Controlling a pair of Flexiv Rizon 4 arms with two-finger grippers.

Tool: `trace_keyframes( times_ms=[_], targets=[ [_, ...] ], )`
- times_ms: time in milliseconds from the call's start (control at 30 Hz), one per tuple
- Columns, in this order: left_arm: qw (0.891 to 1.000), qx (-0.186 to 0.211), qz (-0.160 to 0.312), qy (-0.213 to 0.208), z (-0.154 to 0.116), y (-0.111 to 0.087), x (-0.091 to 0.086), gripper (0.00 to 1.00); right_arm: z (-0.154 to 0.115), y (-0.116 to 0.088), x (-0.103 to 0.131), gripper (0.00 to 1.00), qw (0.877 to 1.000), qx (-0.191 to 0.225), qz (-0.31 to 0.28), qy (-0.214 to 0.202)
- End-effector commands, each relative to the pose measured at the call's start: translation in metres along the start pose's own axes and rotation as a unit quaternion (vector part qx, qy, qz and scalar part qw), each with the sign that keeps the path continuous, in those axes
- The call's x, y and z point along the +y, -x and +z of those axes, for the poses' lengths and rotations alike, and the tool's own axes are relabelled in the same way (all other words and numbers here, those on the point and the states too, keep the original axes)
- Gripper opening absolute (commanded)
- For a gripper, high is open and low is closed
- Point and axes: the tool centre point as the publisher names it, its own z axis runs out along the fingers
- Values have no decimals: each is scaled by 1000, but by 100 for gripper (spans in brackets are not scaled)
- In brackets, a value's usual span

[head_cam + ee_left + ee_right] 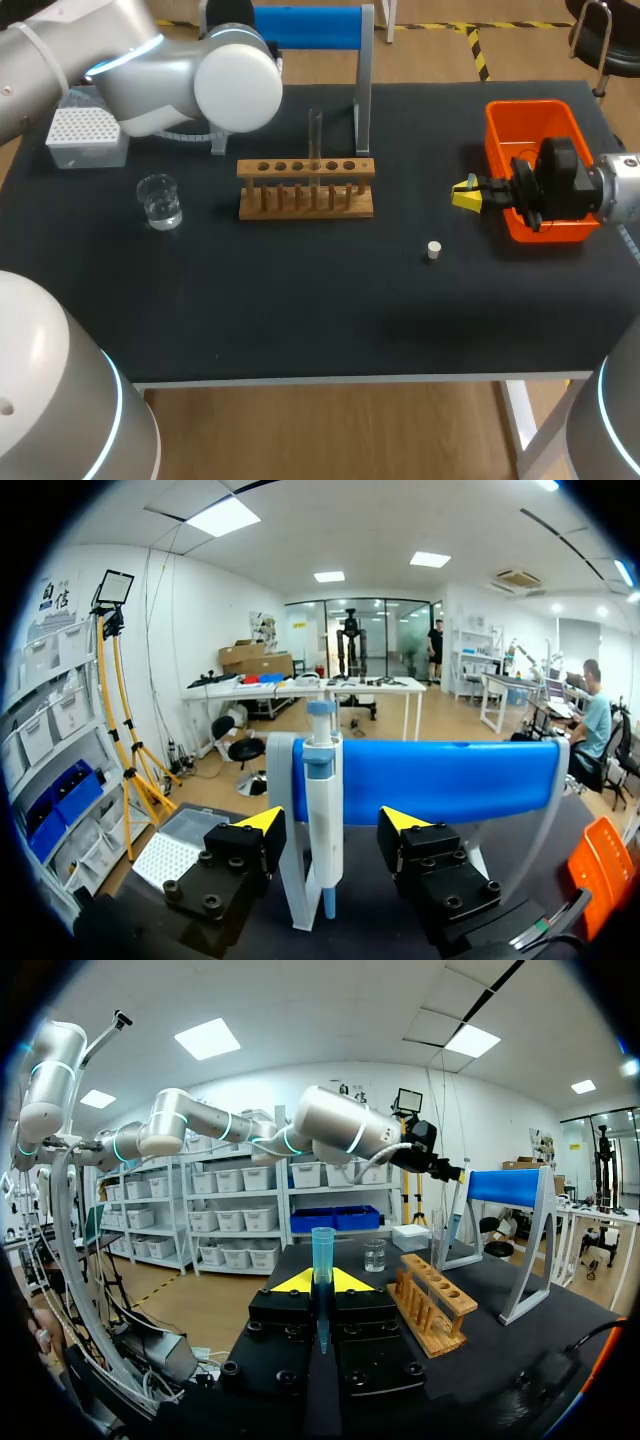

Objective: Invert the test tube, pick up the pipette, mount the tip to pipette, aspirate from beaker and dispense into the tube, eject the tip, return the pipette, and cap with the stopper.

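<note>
1. Firstly, left gripper (331,822): released, fingers spread to either side of the pipette (322,780) and apart from it, at the back edge of the table (300,320).
2. Pipette: hung upright on the blue-topped stand (440,778).
3. Right gripper (322,1282): clenched on a blue tip (322,1245), held upright, near the right edge, just beside the orange bin (535,125).
4. Test tube (315,135): stood upright in the wooden rack (305,190), mid-table toward the back edge.
5. Beaker (160,200): toward the left edge. Tip box (85,135): back left corner. Stopper (433,250): loose between rack and right edge.
6. Risks, as judged: an off-centre close could shove the pipette askew or off its hanger; the tip, pinched narrowly, could tilt under mounting pressure and seat badly.
</note>
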Motion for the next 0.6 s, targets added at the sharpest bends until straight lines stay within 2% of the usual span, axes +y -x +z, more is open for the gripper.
trace_keyframes(
  times_ms=[33,600],
  targets=[
    [1000,6,-1,-2,5,2,-1,58,0,0,0,0,1000,0,0,0],
    [1000,17,-5,-5,21,2,-3,53,0,0,0,0,1000,0,0,0]
  ],
)
